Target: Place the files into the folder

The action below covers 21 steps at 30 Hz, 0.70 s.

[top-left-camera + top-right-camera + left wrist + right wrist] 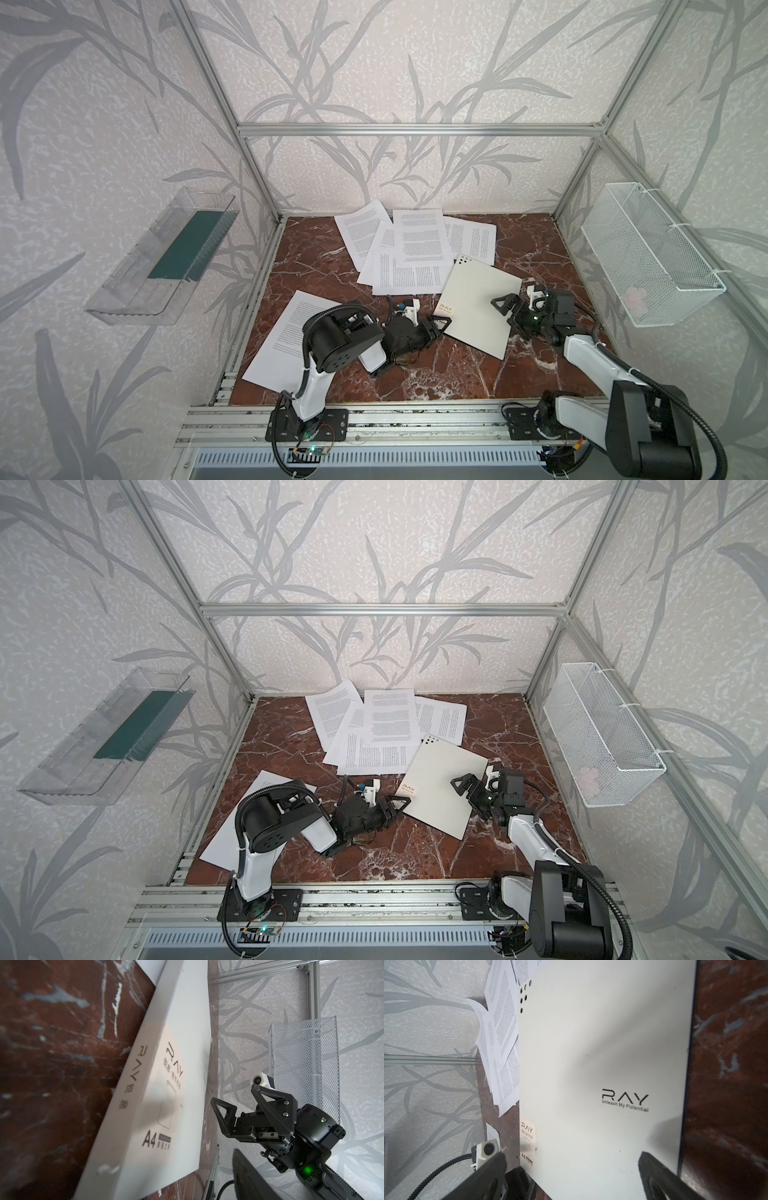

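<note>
Top views: folder [478, 307] closed on tabletop [316, 257], corner overlapping files [415, 237].
Left claw [438, 326]: at folder's edge; grip not yet closed.
Right claw [508, 313]: spread wide, empty.

Pale leaf-patterned walls [374, 75] enclosing the cell, aluminium frame [415, 129] edging them, red-brown marbled tabletop [457, 374] lying below, clear tray [124, 307] hanging left, wire basket [648, 257] hanging right, perhaps holding something pale.

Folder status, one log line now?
off-white A4 folder: closed | left tool: at its corner | right tool: open over cover | printed paper sheets: outside
</note>
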Motion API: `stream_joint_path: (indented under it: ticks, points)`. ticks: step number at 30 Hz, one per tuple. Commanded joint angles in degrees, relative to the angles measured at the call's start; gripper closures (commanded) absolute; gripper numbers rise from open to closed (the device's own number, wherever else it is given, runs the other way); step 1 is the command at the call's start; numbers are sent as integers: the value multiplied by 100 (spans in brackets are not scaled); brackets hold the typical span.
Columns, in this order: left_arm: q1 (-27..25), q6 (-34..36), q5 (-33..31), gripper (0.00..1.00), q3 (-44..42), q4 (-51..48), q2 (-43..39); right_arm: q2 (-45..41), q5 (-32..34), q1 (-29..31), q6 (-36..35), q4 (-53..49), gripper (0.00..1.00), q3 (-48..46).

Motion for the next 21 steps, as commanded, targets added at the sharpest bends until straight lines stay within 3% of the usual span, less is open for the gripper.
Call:
stream_joint_path:
  ticks: [1, 8, 9, 15, 21]
  points:
    - [-18, -127, -184, 51, 172, 435, 64, -135, -124, 16, -102, 54, 1, -70]
    - [-9, -615, -413, 97, 313, 433, 77, -596, 450, 20, -390, -686, 1, 42]
    - [-9, -694, -437, 100, 331, 434, 96, -733, 604, 17, -434, -833, 1, 54]
    - [16, -848, -323, 100, 491, 428, 65, -1354, 1091, 17, -470, -1160, 1, -13]
    - [17, -936, -237, 100, 456, 434, -96, -1103, 1078, 18, -455, -1090, 1, -26]
